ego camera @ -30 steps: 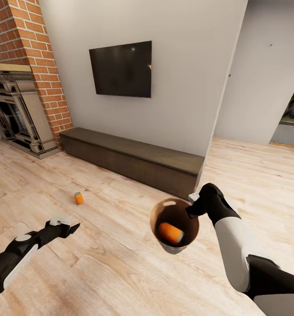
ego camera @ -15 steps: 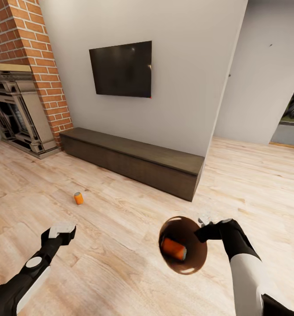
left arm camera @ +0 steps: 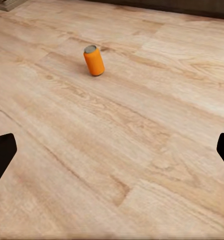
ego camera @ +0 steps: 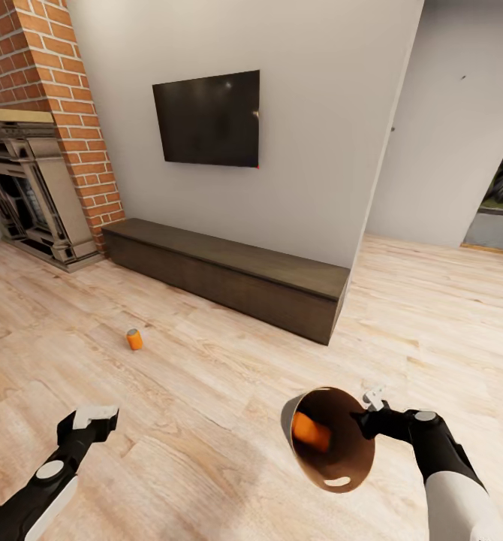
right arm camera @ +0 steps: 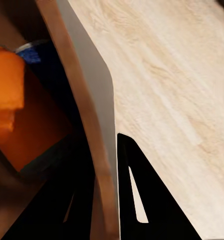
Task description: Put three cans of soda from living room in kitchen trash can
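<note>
The living room's wooden floor [ego camera: 229, 391] ran out to a long dark low cabinet [ego camera: 229, 274], with a black wall TV [ego camera: 206, 118] above it and the red brick fireplace [ego camera: 37, 143] to the left.

The right hand [ego camera: 365, 412] was clamped shut on the rim of the trash can [ego camera: 334, 443], 1 finger [right arm camera: 142, 200] outside the wall and the other inside. The bin hung tipped, its mouth turned toward the camera. An orange soda can [ego camera: 310, 431] lay inside; the right wrist view also showed what looked like the dark blue soda can [right arm camera: 34, 52] behind it, though that patch was small.

The left hand [ego camera: 92, 421] hovered low over the floor, fingers spread wide and holding nothing. The third can, an orange soda can [ego camera: 134, 339], stood on the floor well ahead of it, apart from both hands.

To do this step well, I would level the bin first, since its tilt risks spilling the cans. Then the left hand should come down squarely, fingers either side of the can's middle, and close gently so it does not topple and roll.
</note>
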Controlling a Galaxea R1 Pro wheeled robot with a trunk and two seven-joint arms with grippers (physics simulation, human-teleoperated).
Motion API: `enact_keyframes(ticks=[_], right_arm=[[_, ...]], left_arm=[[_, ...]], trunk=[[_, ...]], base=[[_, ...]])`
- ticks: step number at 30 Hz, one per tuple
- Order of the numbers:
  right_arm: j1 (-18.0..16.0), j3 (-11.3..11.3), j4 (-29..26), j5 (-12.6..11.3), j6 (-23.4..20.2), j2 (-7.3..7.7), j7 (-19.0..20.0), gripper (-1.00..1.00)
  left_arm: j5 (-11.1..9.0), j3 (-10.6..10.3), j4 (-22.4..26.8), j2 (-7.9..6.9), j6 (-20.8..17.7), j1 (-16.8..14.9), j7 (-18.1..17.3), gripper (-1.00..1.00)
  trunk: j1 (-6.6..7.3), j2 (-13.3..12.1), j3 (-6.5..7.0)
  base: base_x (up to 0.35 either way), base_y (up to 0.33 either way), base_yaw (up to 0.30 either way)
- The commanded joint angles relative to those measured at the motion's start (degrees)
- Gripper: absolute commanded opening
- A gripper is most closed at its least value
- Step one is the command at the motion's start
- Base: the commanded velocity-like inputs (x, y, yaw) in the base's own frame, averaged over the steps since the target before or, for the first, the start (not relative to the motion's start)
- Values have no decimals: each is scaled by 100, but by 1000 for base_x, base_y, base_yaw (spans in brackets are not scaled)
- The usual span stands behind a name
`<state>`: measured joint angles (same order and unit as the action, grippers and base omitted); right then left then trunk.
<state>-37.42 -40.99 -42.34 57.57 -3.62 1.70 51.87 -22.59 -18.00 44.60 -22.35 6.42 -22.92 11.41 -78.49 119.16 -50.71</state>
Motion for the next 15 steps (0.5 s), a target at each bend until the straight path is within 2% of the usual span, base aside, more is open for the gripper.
enact_keyframes(ticks=[1, 2, 4, 6, 8, 12, 15], right_arm=[[35, -3, 2, -126, 10, 41, 53, -100], [95, -10, 4, -285, 49, 116, 64, -100], [135, -17, 13, -402, 73, 189, 70, -100], [193, -29, 57, -531, 102, 353, 71, -100], [228, -40, 84, -599, 130, 462, 62, -100], [239, -52, 97, -778, 145, 498, 43, -100], [243, -57, 101, -1219, 166, 516, 12, -100]], left_arm=[[0, -1, -11, 1, 6, 1, -2, 100], [0, -1, -23, 1, 18, 2, -4, 100], [0, -1, -32, 2, 50, 0, -5, 100], [0, -2, -37, 2, 118, 0, -43, 100], [6, -5, -38, 2, 144, 1, -222, 100], [2, -3, -39, 2, 129, -1, -488, 100], [-6, -1, -42, 2, 104, 2, -733, 100]], trunk=[[0, 0, 0], [0, 0, 0], [0, 0, 0], [0, 0, 0], [0, 0, 0], [0, 0, 0], [0, 0, 0]], base=[[0, 0, 0], [0, 0, 0], [0, 0, 0], [15, 9, 0], [140, 79, 0], [229, 145, 0], [263, 181, 0]])
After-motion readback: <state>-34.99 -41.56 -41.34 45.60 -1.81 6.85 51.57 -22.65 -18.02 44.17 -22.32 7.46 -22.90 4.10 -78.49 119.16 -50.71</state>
